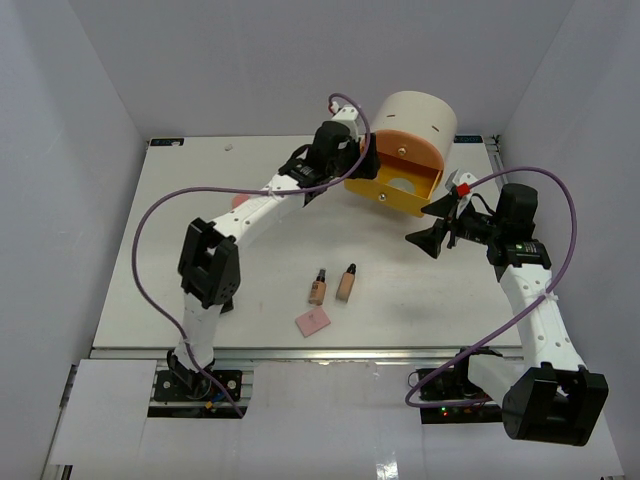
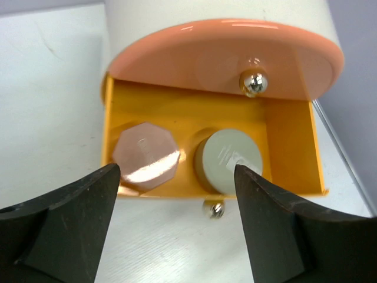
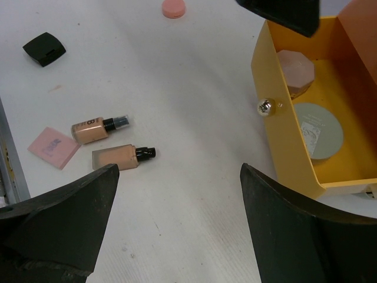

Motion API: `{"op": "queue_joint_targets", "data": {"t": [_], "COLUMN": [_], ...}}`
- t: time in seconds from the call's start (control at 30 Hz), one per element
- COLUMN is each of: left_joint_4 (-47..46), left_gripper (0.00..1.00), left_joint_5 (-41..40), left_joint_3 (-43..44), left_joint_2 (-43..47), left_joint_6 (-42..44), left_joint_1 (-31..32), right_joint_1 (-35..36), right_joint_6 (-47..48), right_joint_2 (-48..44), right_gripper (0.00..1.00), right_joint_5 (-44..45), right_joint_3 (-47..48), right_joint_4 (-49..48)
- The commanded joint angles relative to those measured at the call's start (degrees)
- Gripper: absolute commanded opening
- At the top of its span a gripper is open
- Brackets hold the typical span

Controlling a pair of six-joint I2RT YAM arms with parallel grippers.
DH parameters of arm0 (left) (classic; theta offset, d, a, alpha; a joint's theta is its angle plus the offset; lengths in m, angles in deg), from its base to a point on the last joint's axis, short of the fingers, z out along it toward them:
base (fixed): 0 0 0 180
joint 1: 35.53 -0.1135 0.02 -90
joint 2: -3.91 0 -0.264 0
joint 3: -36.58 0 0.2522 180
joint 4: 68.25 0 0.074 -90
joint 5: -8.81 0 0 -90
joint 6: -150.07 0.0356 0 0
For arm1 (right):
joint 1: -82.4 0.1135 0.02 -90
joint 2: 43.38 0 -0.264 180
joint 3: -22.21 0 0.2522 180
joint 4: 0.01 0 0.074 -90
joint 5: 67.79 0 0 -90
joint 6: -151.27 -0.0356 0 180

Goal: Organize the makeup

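The yellow drawer [image 1: 383, 189] of the cream cylinder [image 1: 420, 118] stands pulled open. In the left wrist view it holds a pink octagonal jar [image 2: 146, 157] and a pale green round jar [image 2: 228, 160]. My left gripper [image 2: 177, 172] is open and empty, above the drawer's left end. My right gripper [image 3: 179, 171] is open and empty over bare table, right of the drawer. Two beige black-capped bottles [image 3: 96, 130] [image 3: 121, 157], a flat pink square [image 3: 53, 146] and a black square compact [image 3: 44, 48] lie on the table.
The pink drawer [image 2: 224, 58] with a silver knob sits shut above the yellow one. A small pink round piece [image 3: 173, 7] lies on the table near the left arm. In the top view the bottles [image 1: 318, 288] and the pink square [image 1: 313, 322] lie front centre.
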Motion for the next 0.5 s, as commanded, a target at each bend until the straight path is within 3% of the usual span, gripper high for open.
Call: {"op": "queue_joint_targets", "data": {"t": [0.0,0.1,0.17,0.33,0.47], "left_joint_4": [-4.2,-6.5,-6.0,-3.3,-3.1], "left_gripper": [0.87,0.82,0.82,0.98,0.98], "left_joint_5": [-4.4,-4.1,-3.5,-3.2,-2.5], "left_joint_3": [-15.2,-29.8,-34.7,-41.3,-41.8], "left_joint_2": [17.0,26.3,29.0,28.1,23.7], "left_joint_6": [2.4,-0.3,-1.7,-1.1,-0.1], "left_joint_1": [-4.3,-11.9,-15.7,-26.7,-31.2], "right_joint_1": [-0.3,-0.3,-0.3,-0.3,-0.3], "right_joint_6": [0.5,0.4,0.3,0.2,0.1], "right_joint_2": [-0.4,-0.1,0.1,0.5,0.8], "right_gripper": [0.9,0.9,0.9,0.9,0.9], "right_joint_5": [-1.8,-2.3,-2.3,-1.9,-1.6], "right_joint_3": [-0.7,-0.8,-0.8,-0.9,-0.9], "right_joint_4": [-1.8,-1.8,-1.8,-1.9,-1.9]}}
